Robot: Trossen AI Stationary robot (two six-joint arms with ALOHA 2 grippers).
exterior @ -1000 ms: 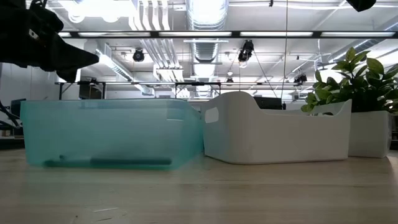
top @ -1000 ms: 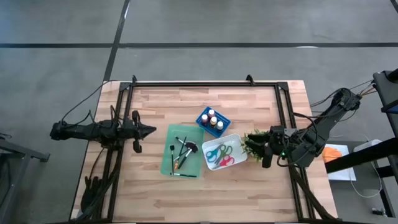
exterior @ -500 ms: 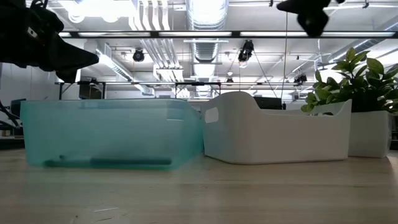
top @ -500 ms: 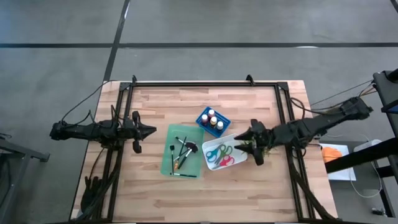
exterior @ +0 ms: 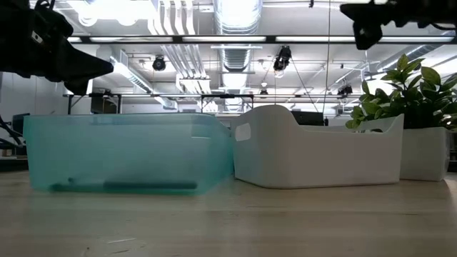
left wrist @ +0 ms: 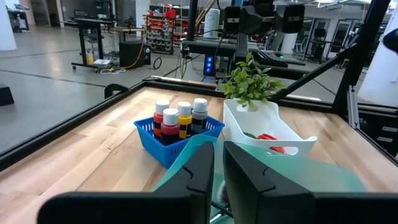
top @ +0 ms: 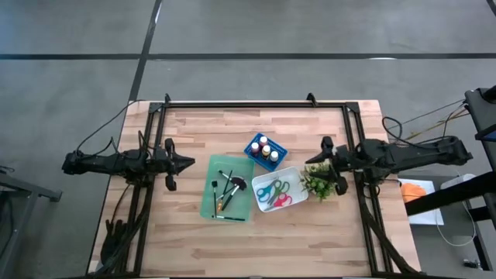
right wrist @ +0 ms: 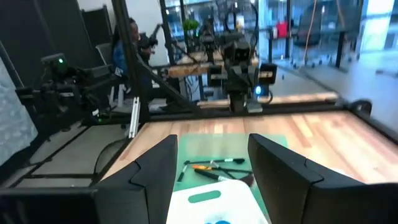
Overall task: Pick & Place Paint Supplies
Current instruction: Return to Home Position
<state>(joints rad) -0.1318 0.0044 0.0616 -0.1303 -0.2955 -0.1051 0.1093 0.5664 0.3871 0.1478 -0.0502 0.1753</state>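
Several dark-handled brushes (top: 226, 190) lie in a translucent green tray (top: 209, 203). Paint bottles (top: 265, 149) with white caps stand in a small blue basket (left wrist: 155, 144). Red, green and blue scissors (top: 275, 191) lie in a white bin (top: 297, 172). My right gripper (top: 310, 163) is open and hovers high over the far side of the leafy plant (top: 322, 182), just right of the white bin; its wrist view looks down on the brushes (right wrist: 214, 168). My left gripper (top: 186, 163) is shut and waits above the table, left of the green tray.
The green tray (exterior: 128, 153), white bin (exterior: 314, 153) and potted plant (exterior: 410, 93) stand side by side near mid-table, with the blue basket behind them. Bare wood lies along the near and far edges. A black frame (top: 256, 103) borders the table.
My right arm has unfolded from a bent pose at the table's right edge and stretched out level toward the left. Its gripper swept out to the white bin's right corner, then drew back slightly right and toward the far edge, above the plant. Nothing on the table has moved.
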